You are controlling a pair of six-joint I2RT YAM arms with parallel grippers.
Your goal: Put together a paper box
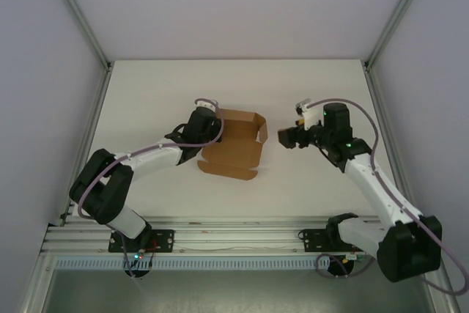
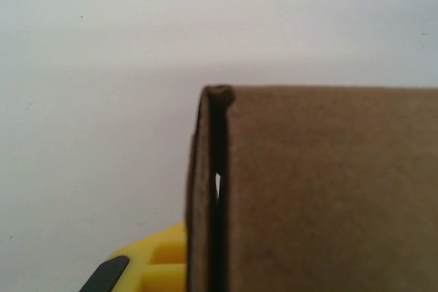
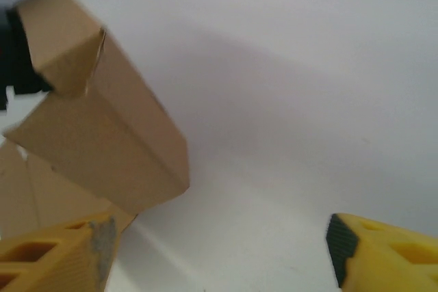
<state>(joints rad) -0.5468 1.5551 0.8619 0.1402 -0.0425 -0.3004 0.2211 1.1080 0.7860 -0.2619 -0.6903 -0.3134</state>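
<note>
The paper box [image 1: 236, 144] is a brown cardboard piece, partly folded, lying mid-table with its walls raised along the far and right sides. My left gripper [image 1: 215, 128] is at its far-left corner, shut on an upright wall of the box [image 2: 321, 189]. One yellow finger [image 2: 154, 263] shows left of that wall, and the other is hidden behind the cardboard. My right gripper [image 1: 283, 137] hovers just right of the box, apart from it. It stands open [image 3: 219, 254] with bare table between its fingers. The box's folded corner [image 3: 102, 135] sits ahead and to its left.
White table [image 1: 234, 86] with room behind and to both sides of the box. Aluminium posts [image 1: 77, 12] and side walls bound the cell. A slotted rail [image 1: 234, 236] with the arm bases runs along the near edge.
</note>
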